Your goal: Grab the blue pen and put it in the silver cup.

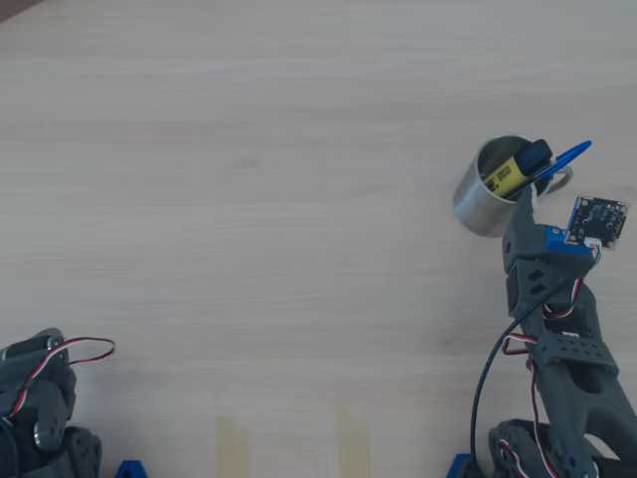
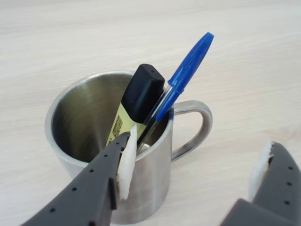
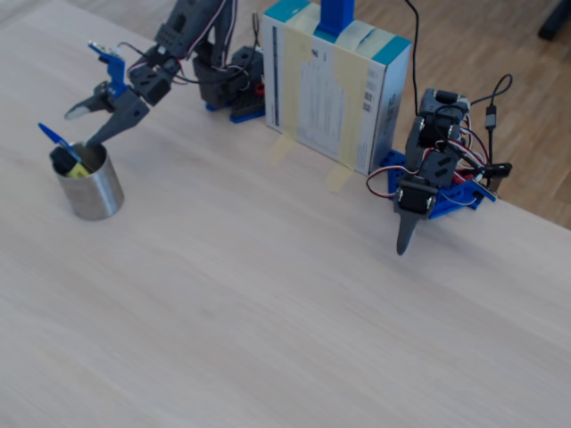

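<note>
On the right side of the light wooden desk [image 1: 249, 149], as the overhead view shows it, the silver cup [image 1: 476, 204] is seen standing upright, with its thin loop handle turned to the right. Inside the cup the blue pen [image 1: 562, 159] is leaned against the rim on the handle side, so that its capped end is raised above the rim and points up and to the right in the wrist view [image 2: 190, 63]. Beside the pen, and touching it, a yellow marker [image 2: 123, 120] with a black cap is also held by the cup, tilted the same way.

The gripper [image 2: 193, 165] is seen wide open in the wrist view: one finger is placed just in front of the cup wall, near the rim, and the other is well apart to the right, beyond the handle. Nothing is held between them. In the fixed view the gripper [image 3: 89, 120] is found just above and beside the cup [image 3: 91, 187], and the pen [image 3: 52, 135] is seen sticking out to the left.

A second robot arm [image 3: 428, 178] is folded at the far edge of the desk, next to a white and blue box [image 3: 335, 94] that is taped to the surface
</note>
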Robot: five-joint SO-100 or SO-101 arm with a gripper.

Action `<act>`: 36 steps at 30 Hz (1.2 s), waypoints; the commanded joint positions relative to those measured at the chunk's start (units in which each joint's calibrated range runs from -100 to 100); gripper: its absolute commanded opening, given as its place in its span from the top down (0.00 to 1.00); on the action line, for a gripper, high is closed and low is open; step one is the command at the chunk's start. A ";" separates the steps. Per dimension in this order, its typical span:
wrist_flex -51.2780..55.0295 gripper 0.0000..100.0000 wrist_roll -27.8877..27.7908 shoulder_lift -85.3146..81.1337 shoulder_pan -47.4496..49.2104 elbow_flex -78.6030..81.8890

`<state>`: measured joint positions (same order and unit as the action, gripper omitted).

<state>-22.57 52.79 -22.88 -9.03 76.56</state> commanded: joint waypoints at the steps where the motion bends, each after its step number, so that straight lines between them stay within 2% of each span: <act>1: 0.22 0.60 0.26 -0.89 1.00 -0.95; 24: -0.04 0.59 0.31 -5.71 5.89 -2.59; 36: 0.39 0.59 1.40 -13.94 9.03 -1.05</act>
<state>-22.49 54.02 -34.14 -0.59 76.56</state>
